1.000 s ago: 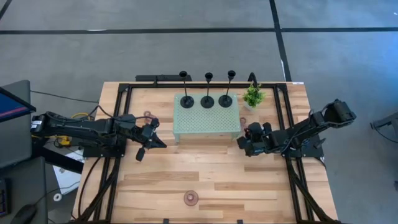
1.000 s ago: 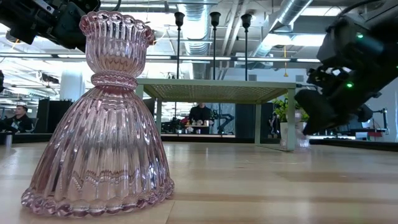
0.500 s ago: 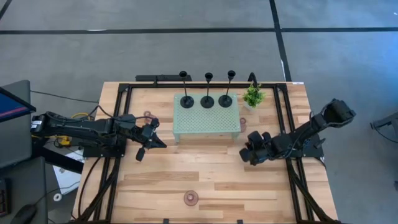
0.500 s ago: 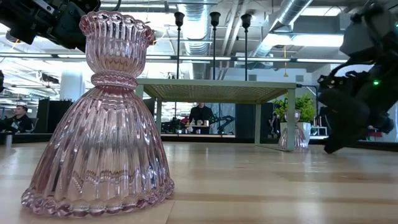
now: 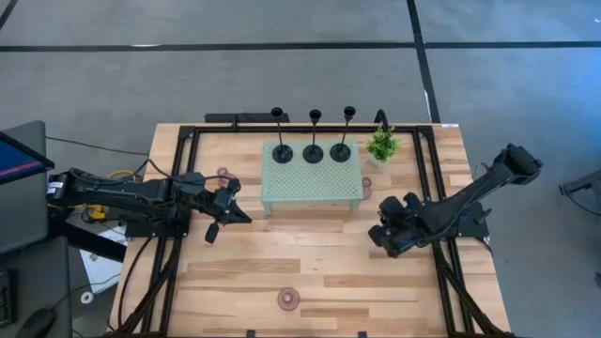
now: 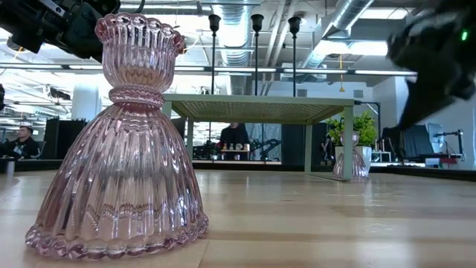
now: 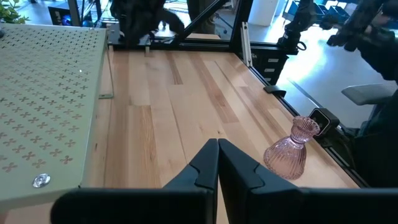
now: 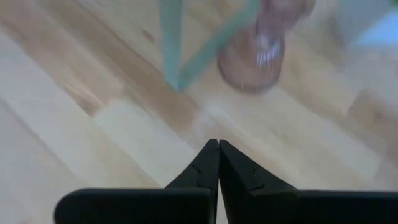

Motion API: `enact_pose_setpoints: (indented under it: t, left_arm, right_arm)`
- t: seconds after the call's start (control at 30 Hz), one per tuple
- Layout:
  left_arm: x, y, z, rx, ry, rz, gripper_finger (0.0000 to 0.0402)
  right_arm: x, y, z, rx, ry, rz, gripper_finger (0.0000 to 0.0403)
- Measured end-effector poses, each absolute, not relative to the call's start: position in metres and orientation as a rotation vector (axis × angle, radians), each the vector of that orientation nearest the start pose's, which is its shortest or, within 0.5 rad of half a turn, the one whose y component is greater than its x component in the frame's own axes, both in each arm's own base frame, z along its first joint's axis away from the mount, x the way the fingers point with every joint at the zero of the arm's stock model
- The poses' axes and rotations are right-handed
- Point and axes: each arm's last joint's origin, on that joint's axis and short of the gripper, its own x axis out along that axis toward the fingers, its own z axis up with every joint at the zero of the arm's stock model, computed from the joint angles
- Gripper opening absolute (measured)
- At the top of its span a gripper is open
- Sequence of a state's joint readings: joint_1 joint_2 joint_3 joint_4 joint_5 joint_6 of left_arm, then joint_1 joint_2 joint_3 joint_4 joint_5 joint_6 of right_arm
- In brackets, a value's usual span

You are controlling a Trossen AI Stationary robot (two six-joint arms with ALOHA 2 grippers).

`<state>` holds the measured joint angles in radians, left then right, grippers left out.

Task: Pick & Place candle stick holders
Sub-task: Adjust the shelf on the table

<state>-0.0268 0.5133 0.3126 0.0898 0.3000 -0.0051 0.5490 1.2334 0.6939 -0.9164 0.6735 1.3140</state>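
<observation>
**Q:** High view first, scanning from the left: what do we find?

**A:** We see the left gripper (image 5: 225, 214) waiting high over the wood, just left of the pale green tray (image 5: 312, 188). In its wrist view its fingers (image 7: 205, 168) are pressed together with nothing between them. A pink glass holder (image 5: 223, 174) sits beside the arm, near the table frame.

**Q:** And in the middle?

**A:** Three black candle stick holders (image 5: 313, 150) stand upright in a row along the tray's back edge. We judge these are already placed, lined up together. Near the front edge of the table (image 5: 310, 272) another pink holder (image 5: 288, 299) stands alone, well apart from both arms, probably awaiting pickup.

**Q:** And on the right?

**A:** A small potted plant (image 5: 381, 144) stands at the tray's right corner, with a third pink holder (image 6: 348, 165) beside it. The right gripper (image 5: 387, 233) hovers in front of that corner, fingers (image 8: 214, 162) together and empty, pointing towards that holder (image 8: 261, 43).
</observation>
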Motion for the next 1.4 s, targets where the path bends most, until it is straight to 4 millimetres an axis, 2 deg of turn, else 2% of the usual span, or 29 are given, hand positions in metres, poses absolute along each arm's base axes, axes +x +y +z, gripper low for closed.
enact_pose_setpoints:
  t: [0.17,0.37,0.47,0.83,1.07,1.27,1.4]
  left_arm:
    - [0.137,-0.012,0.233,-0.020,0.111,-0.326,0.0010]
    - [0.137,-0.012,0.233,-0.020,0.111,-0.326,0.0010]
    - [0.137,-0.012,0.233,-0.020,0.111,-0.326,0.0010]
    - [0.143,-0.012,0.226,-0.027,0.163,-0.326,0.0010]
    - [0.147,-0.013,0.222,-0.032,0.194,-0.325,0.0010]
    - [0.147,-0.013,0.223,-0.031,0.190,-0.325,0.0010]
    - [0.147,-0.013,0.223,-0.031,0.189,-0.325,0.0010]
  right_arm:
    - [0.153,0.078,0.214,0.291,0.692,-0.715,0.0000]
    - [0.143,0.069,0.225,0.349,0.567,-0.662,0.0000]
    - [0.144,0.065,0.221,0.378,0.526,-0.635,0.0000]
    - [0.149,0.044,0.184,0.413,0.494,-0.718,0.0000]
    - [0.161,0.035,0.180,0.433,0.425,-0.672,0.0000]
    - [0.164,0.022,0.178,0.422,0.436,-0.713,0.0000]
    - [0.167,0.018,0.178,0.455,0.460,-0.680,0.0000]
